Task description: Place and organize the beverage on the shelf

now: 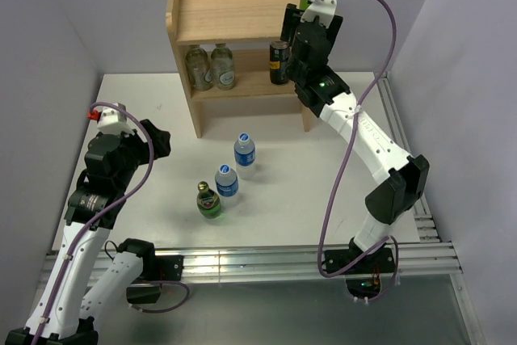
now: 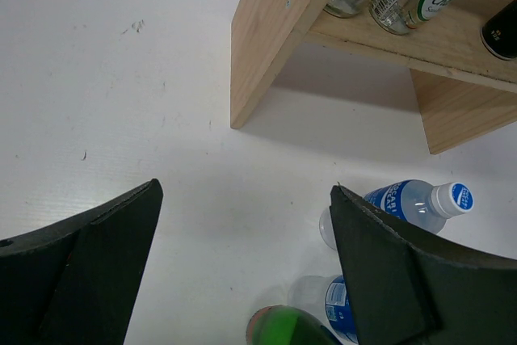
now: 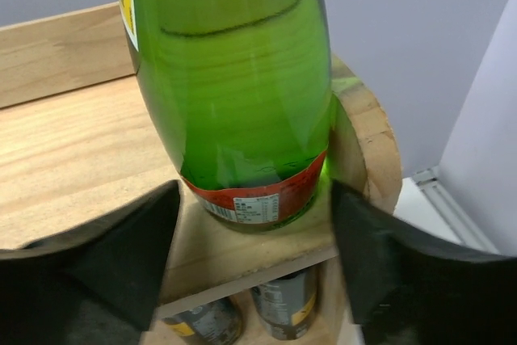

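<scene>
The right arm [image 1: 367, 139] reaches forward and up to the right end of the shelf [image 1: 234, 14]. The right gripper [image 3: 254, 191] is spread wide, one finger on either side of the base of the tall green bottle [image 3: 234, 78]. Whether it touches the glass cannot be told. The bottle stands upright in the right corner of the top board.

The left arm [image 1: 97, 191] is folded at the left. The left gripper [image 2: 242, 260] is spread wide above the desk [image 1: 145, 111], holding nothing.

The right wrist view shows two cans [image 3: 283, 317] on the lower tier; the top view shows only one. The top and left wrist views show two clear bottles [image 1: 223, 66] there, and two water bottles [image 1: 245, 151] and a small green bottle [image 1: 209, 199] on the desk.
</scene>
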